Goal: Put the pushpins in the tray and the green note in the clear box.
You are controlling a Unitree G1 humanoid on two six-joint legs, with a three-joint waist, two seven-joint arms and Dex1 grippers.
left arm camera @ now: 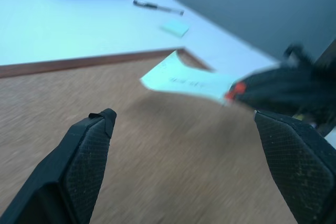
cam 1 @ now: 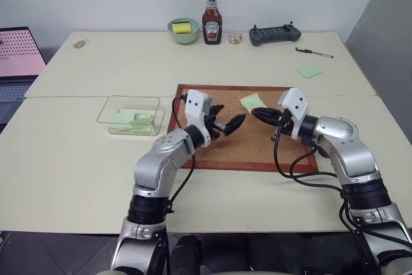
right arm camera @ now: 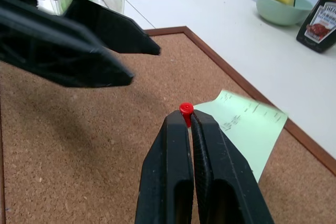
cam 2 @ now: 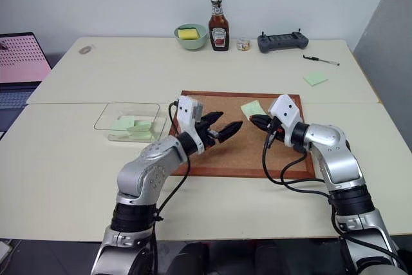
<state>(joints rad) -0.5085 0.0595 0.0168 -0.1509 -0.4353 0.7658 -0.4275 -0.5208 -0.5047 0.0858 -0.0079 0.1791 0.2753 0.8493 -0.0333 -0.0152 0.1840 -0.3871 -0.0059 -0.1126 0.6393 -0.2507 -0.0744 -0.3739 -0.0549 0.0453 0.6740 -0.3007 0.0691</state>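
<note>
The clear box (cam 1: pixel 129 114) lies left of the cork board (cam 1: pixel 243 152), bottle (cam 1: pixel 212 25) behind.

Mid-frame: cork board (cam 1: pixel 248 152) on pale worktop (cam 1: pixel 71 159), green note (cam 1: pixel 253 102) near its upper edge. Left pincer (cam 1: pixel 229 125) spread open over the cork; right pincer (cam 1: pixel 255 113) closed, just below the note. Left of board: clear box (cam 1: pixel 130 115) holding green slips.
</note>
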